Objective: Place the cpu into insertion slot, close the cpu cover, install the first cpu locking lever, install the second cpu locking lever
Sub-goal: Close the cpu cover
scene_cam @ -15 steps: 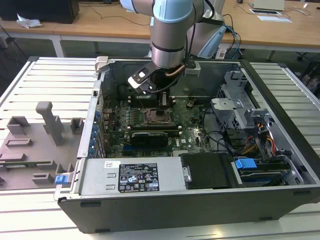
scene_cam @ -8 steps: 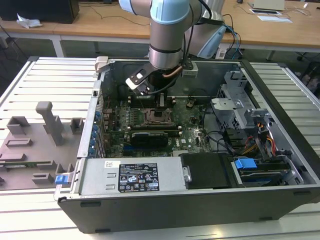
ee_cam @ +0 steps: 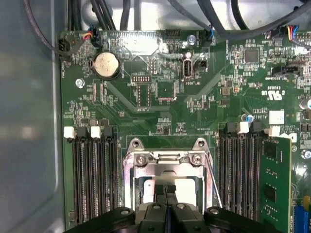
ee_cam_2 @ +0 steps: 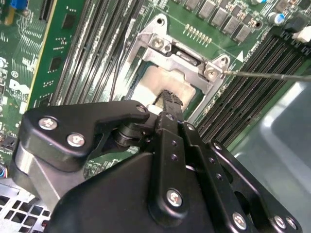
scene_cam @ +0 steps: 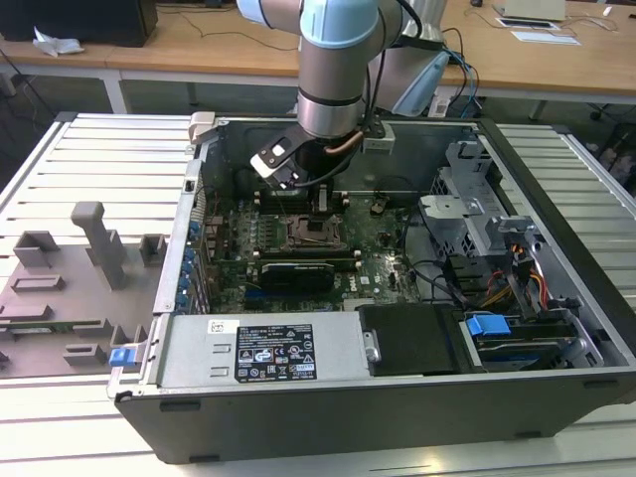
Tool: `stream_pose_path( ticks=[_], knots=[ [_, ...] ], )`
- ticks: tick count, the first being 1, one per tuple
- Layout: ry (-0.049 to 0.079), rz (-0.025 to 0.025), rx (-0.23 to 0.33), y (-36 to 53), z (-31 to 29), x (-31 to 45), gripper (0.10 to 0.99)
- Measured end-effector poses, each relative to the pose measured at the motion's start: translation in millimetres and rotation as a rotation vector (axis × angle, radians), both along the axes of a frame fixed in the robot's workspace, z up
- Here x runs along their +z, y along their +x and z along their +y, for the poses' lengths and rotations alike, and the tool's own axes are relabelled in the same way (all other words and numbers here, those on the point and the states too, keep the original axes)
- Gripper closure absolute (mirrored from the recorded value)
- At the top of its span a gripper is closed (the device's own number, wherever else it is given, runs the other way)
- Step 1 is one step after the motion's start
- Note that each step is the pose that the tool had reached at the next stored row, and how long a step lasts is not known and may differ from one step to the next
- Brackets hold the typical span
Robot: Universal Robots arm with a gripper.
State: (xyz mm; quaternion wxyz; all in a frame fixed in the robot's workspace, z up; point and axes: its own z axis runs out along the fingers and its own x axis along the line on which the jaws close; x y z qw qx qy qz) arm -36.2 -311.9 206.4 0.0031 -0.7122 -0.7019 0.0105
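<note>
Second wrist view: pincer (ee_cam_2: 169,95) over cpu (ee_cam_2: 151,80)

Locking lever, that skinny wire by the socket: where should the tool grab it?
Probably on the locking lever's bare straight stretch, out past the cpu cover corner, above the memory slots. Come down from above and pinch across the wire: it is thin, and it looks raised clear there.
</note>
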Motion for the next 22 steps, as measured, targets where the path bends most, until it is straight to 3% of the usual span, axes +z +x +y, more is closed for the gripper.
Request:
stream_pose_path(
  ticks=[5,17,22],
  knots=[
    [0.000,0.0016,0.000,1.4,0.0,13.4,0.980],
    [0.000,0.0016,0.000,1.4,0.0,30.3,0.980],
    [0.000,0.0016,0.000,1.5,0.0,42.3,0.980]
  ],
)
